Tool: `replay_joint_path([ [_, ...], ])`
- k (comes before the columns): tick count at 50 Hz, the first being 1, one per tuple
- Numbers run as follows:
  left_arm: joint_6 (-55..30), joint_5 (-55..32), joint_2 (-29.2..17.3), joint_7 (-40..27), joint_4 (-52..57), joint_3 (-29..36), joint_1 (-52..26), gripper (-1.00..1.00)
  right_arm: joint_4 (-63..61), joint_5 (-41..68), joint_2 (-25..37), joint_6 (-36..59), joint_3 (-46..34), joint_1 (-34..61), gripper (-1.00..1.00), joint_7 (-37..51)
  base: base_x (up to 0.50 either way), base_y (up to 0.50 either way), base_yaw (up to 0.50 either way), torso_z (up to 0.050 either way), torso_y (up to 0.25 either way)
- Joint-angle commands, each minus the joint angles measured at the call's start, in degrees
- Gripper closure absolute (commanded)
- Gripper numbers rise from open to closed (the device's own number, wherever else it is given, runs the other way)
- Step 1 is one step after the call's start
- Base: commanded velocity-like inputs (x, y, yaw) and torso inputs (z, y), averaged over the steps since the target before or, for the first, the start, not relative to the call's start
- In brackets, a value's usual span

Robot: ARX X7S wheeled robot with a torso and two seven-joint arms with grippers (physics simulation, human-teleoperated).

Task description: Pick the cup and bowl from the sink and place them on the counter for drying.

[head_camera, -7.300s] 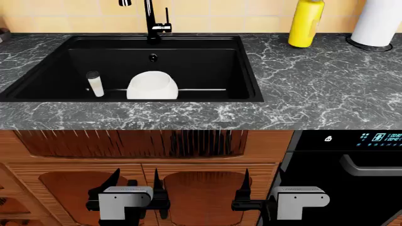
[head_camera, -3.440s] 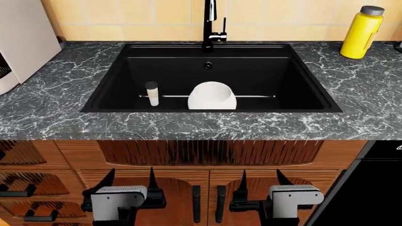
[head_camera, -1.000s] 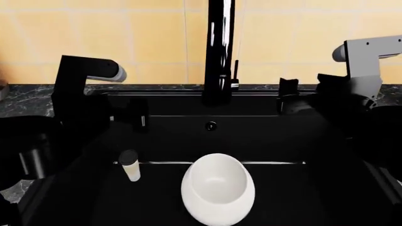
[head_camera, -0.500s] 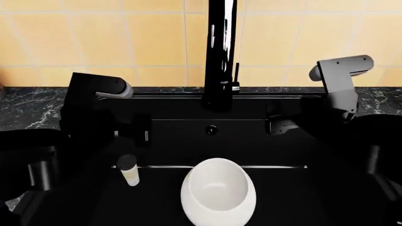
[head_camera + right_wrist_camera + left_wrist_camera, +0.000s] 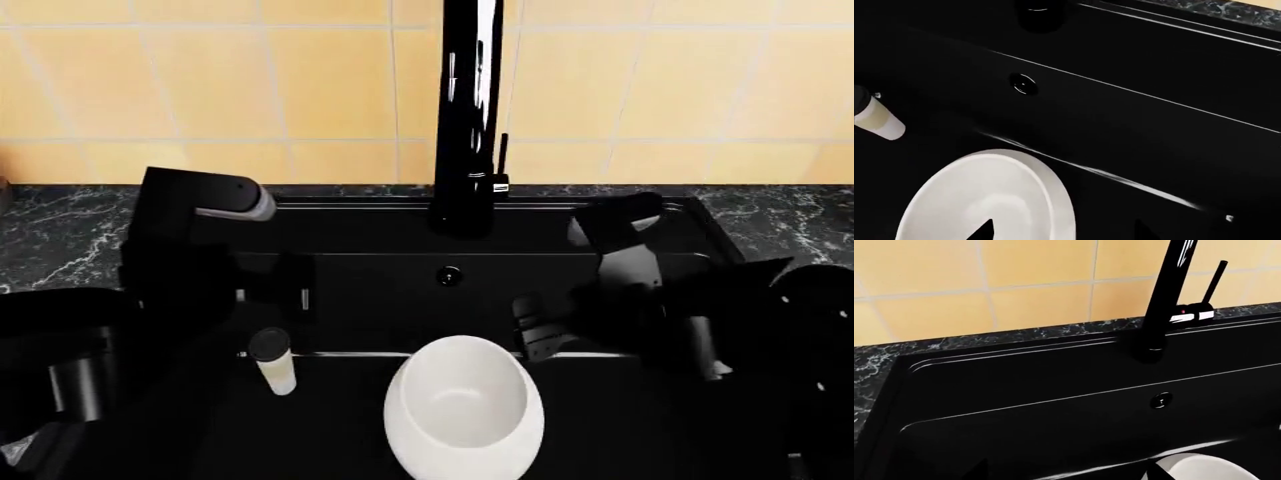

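I see my right pincer [image 5: 534,335] above and to the right of the bowl [image 5: 463,408], with its tips spread. My left pincer [image 5: 296,283] hangs above the cup [image 5: 275,362]; I cannot tell its grip state.

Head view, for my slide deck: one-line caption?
Both arms reach into the black sink; right tool nears the white bowl, cup standing alongside.

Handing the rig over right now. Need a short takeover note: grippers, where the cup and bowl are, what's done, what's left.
Left gripper: above the cup's side of the sink, holding nothing; jaw state unclear.
Right gripper: open, empty, well above the bowl's rim.
Small cream-white cup with dark grey top: upright in the matte black sink.
Large glossy white bowl: in the sink, beside the cup.
Done: both arms brought over the basin.
Left: grasp both, lift out, set on the dark veined marble counter.
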Motion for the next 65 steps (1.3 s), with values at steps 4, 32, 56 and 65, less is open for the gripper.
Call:
replay_joint_path([
  [4,0.8,-1.6,-1.3,-0.8,0.9,-0.9,1.2,-1.00,8.9,-9.0,-1.6,-6.4,-12.7,2.5,-1.00,-9.9,0.00,0.00,0.00,0.000,0.000],
  [32,3.5,-1.0,-2.3,-0.1,2.0,-0.2,4.9,-1.00,32.5,-22.9,-11.7,-21.0,-27.4,6.2,-1.00,-27.8,0.00,0.00,0.00,0.000,0.000],
  [56,4.4,-2.1,-3.1,-1.3,2.5,-0.2,6.0,-1.00,59.4,-32.4,-21.9,-39.0,-34.2,5.9,-1.00,-40.4,0.00,0.00,0.00,0.000,0.000],
  [65,4.7,-2.3,-3.5,-1.3,2.5,-0.1,6.0,-1.00,55.7,-31.7,-20.5,-37.4,-33.7,5.8,1.00,-38.6,0.00,0.00,0.00,0.000,0.000],
])
